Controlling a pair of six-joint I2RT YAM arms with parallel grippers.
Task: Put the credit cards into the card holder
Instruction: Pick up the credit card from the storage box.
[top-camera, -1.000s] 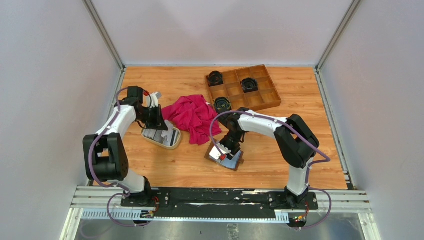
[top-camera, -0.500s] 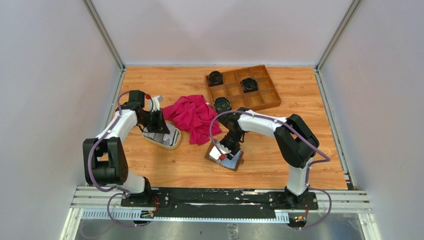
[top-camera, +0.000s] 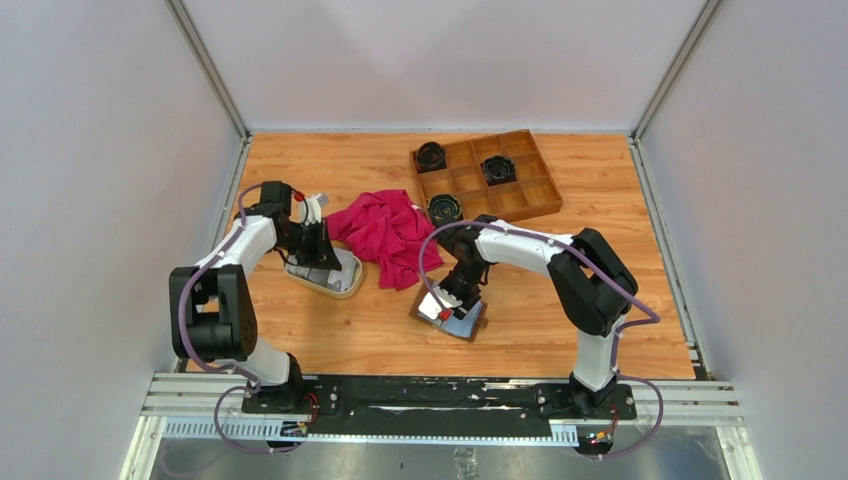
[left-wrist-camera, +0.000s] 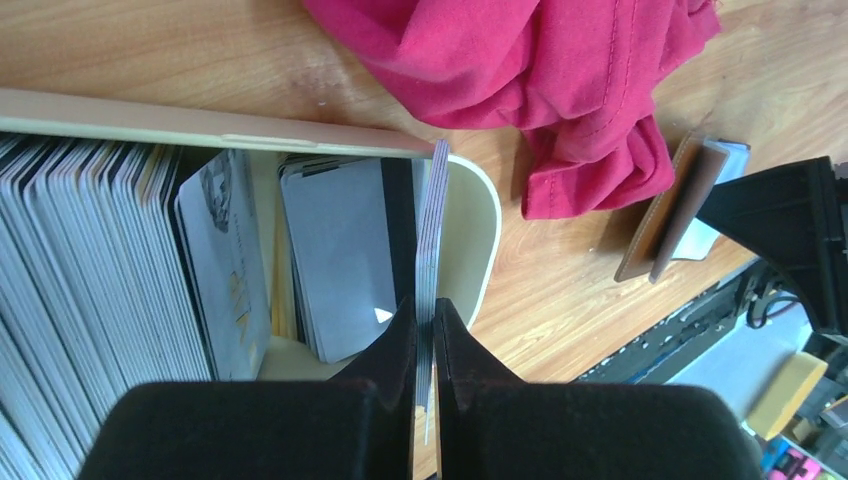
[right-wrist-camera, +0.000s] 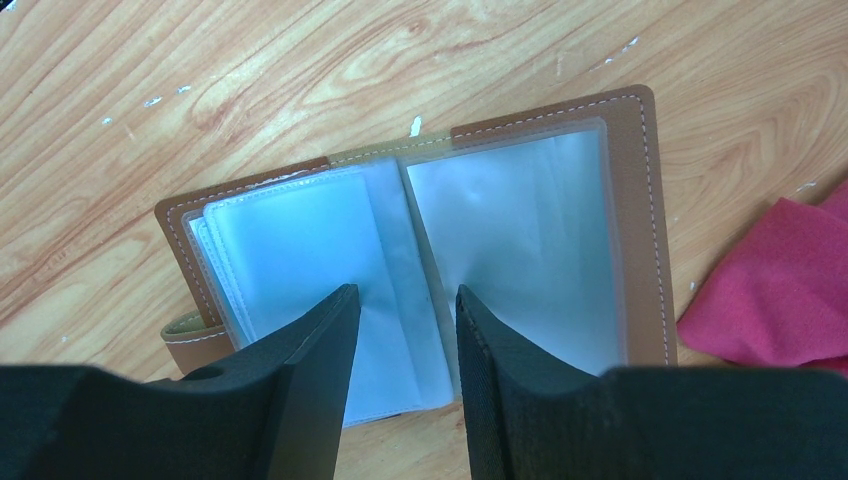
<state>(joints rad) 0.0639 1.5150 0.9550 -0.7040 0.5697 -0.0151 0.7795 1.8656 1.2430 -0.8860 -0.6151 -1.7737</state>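
Observation:
The credit cards (left-wrist-camera: 100, 250) stand packed in a cream oval dish (left-wrist-camera: 480, 230), which also shows in the top view (top-camera: 325, 275). My left gripper (left-wrist-camera: 425, 320) is shut on a thin stack of cards (left-wrist-camera: 432, 230) held edge-on over the dish's end; in the top view it (top-camera: 318, 252) hangs over the dish. The card holder (right-wrist-camera: 640, 200) lies open on the table, brown leather with clear greyish pockets (right-wrist-camera: 520, 250). My right gripper (right-wrist-camera: 405, 300) is open, its jaws on either side of the middle pocket pages, over the holder (top-camera: 452, 320).
A crumpled red cloth (top-camera: 385, 232) lies between the dish and the holder. A brown wooden compartment tray (top-camera: 530, 200) with black round objects stands at the back right. Grey walls enclose the table.
The left arm's elbow has shifted slightly while its gripper stays over the dish with cards pinched. The right arm has not moved.

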